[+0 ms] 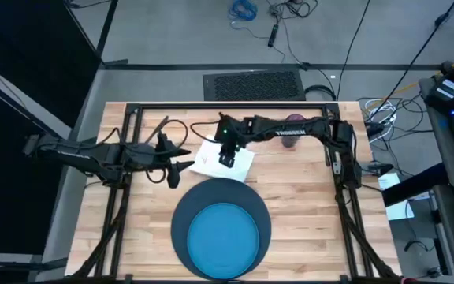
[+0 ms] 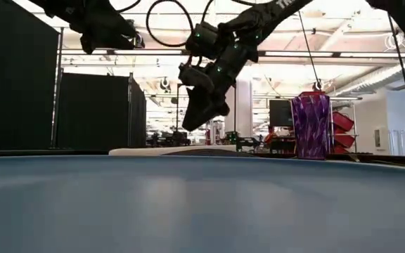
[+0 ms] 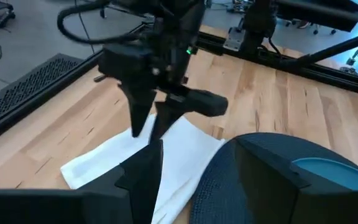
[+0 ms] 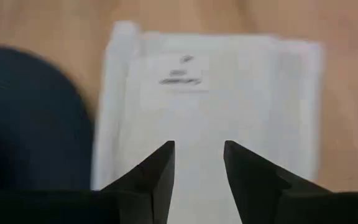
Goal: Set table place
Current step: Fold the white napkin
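A white folded napkin (image 1: 225, 162) lies flat on the table (image 1: 306, 197), just beyond the far rim of the dark navy mat (image 1: 181, 217). A bright blue plate (image 1: 223, 237) rests on the mat. A purple cup (image 2: 309, 126) stands upright at the far side, partly under the right arm in the high view. My right gripper (image 4: 199, 163) hovers open over the napkin (image 4: 229, 93), fingers pointing down and clear of it in the low view (image 2: 197, 119). My left gripper (image 1: 176, 172) waits open to the napkin's left, raised above the table.
The black metal frame (image 1: 227, 108) runs along the table's far edge and both sides. Bare wood lies to the right of the mat and napkin. Beyond the table are a floor grille (image 1: 254, 83) and loose cables (image 1: 381, 114).
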`<state>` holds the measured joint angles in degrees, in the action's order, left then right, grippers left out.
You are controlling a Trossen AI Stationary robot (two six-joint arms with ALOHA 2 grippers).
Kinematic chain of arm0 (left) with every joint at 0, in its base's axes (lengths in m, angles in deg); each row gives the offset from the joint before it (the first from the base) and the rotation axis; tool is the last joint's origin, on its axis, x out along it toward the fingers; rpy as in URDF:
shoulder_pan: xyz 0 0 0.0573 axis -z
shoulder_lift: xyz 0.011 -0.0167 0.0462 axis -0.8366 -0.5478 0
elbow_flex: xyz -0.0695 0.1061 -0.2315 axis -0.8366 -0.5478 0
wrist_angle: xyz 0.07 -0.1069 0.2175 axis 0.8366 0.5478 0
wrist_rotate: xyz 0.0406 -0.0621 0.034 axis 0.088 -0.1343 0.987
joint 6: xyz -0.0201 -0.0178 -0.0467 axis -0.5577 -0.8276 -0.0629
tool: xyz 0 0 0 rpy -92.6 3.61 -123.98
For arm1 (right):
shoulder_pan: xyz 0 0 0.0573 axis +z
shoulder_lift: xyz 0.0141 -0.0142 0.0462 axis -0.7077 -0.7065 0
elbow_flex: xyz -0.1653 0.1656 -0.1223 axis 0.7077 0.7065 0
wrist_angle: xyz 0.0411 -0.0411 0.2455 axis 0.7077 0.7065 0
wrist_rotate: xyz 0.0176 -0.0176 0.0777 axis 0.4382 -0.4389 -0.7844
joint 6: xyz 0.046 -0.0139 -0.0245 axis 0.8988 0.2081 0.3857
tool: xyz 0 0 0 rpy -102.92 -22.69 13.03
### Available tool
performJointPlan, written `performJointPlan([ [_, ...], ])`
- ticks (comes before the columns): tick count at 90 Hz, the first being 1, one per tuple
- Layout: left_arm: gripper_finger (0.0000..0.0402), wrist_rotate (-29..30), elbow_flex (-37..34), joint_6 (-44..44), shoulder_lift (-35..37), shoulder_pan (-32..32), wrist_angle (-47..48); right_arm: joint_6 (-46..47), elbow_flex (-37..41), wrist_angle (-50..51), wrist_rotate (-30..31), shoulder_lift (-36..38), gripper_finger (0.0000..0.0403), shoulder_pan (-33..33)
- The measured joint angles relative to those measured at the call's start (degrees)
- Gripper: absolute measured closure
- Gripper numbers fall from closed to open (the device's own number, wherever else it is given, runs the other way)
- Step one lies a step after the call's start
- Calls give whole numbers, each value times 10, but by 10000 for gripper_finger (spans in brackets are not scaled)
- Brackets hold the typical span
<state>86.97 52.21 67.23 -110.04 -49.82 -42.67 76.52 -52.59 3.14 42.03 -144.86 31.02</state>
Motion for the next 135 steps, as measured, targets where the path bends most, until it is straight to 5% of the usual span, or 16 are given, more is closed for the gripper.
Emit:
performJointPlan([
  [33,219,34,0,2,-1,0,5,-1,0,3,-24,-59,278,-17],
  [70,219,42,-7,10,-75,-7,7,25,0,1,12,-64,278,-56],
  [95,219,48,-7,23,-101,-9,-15,90,0,-58,122,-64,277,-75],
  [135,219,71,-7,22,-137,-10,-11,57,-23,-109,124,-58,277,-73],
])
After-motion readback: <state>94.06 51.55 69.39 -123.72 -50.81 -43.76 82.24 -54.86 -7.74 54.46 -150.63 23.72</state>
